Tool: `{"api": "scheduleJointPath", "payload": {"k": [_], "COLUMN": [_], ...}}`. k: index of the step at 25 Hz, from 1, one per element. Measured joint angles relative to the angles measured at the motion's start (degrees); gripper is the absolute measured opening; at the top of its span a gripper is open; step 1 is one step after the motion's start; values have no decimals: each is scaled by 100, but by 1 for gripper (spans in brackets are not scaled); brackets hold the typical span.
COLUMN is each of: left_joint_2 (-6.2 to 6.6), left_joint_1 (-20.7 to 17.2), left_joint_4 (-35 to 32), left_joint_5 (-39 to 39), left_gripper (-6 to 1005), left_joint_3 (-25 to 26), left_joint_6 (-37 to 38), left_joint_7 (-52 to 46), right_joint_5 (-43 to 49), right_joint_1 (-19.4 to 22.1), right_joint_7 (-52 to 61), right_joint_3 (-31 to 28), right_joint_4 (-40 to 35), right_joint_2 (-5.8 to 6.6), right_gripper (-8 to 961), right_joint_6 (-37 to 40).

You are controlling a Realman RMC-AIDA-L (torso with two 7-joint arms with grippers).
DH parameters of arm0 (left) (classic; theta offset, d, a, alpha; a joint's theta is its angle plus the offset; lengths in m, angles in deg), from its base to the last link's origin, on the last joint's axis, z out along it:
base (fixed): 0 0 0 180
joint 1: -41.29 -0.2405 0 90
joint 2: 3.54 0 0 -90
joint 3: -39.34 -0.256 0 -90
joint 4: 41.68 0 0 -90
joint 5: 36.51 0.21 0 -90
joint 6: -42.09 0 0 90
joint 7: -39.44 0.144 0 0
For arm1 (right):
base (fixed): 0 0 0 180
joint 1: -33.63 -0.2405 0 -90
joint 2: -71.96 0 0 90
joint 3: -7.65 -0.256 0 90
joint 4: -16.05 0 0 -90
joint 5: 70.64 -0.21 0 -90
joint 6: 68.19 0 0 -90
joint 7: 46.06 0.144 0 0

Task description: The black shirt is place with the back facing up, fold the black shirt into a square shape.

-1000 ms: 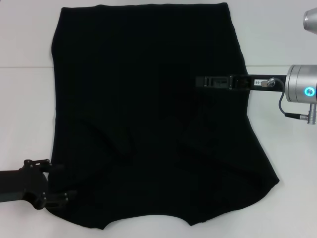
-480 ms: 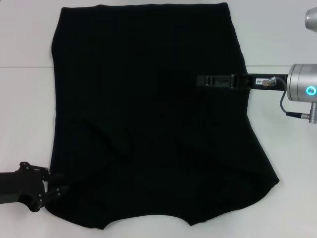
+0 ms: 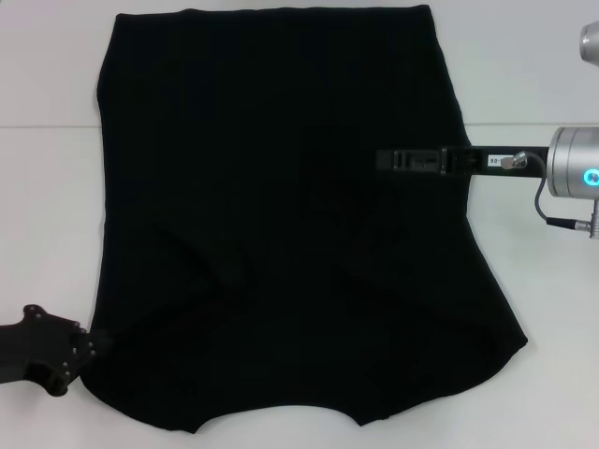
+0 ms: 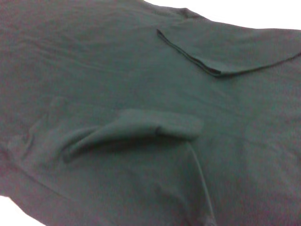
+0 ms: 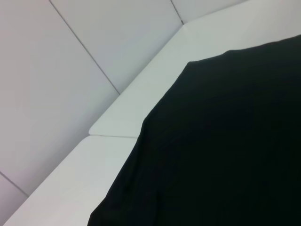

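Shirt folding with sleeves already tucked, both grippers sitting at the garment's edges.

One black shirt [image 3: 281,224] is lying across the middle of one white table [image 3: 51,215]; two grippers are attending it. At eight o'clock the left gripper [image 3: 89,344] is touching the side edge near the shoulder, and whether it is gripping cloth cannot be told. At three o'clock the right gripper [image 3: 398,160] is reaching in high over the fabric, its opening unreadable. Judged risk: the raised pleat [image 4: 141,127] near the left side is getting folded in, or a one-layer pinch is dragging the shirt askew.
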Motion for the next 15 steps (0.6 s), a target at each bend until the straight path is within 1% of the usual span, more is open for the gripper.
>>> {"api": "scheduleJointPath", "payload": {"k": [1, 4, 9, 13, 15], "left_joint_2": [8, 22, 26, 22, 26], "left_joint_1": [-5, -29, -137, -170, -172], "left_joint_4": [-2, -9, 13, 79, 114], "left_joint_5": [-34, -122, -160, -160, -161], "left_gripper": [28, 20, 14, 14, 14], "left_joint_3": [263, 604, 839, 1223, 1410], "left_joint_6": [165, 372, 422, 553, 627], "left_joint_7": [-27, 2, 148, 375, 467], "right_joint_5": [7, 11, -16, -22, -13], "right_joint_1": [17, 90, 235, 334, 394], "right_joint_7": [1, 1, 15, 81, 320], "right_joint_3": [2, -5, -133, -357, -405], "right_joint_4": [0, 2, 1, -1, -1], "right_joint_2": [4, 20, 96, 233, 339], "right_gripper": [942, 942, 936, 928, 924], "right_joint_6": [14, 97, 429, 901, 1083]}}
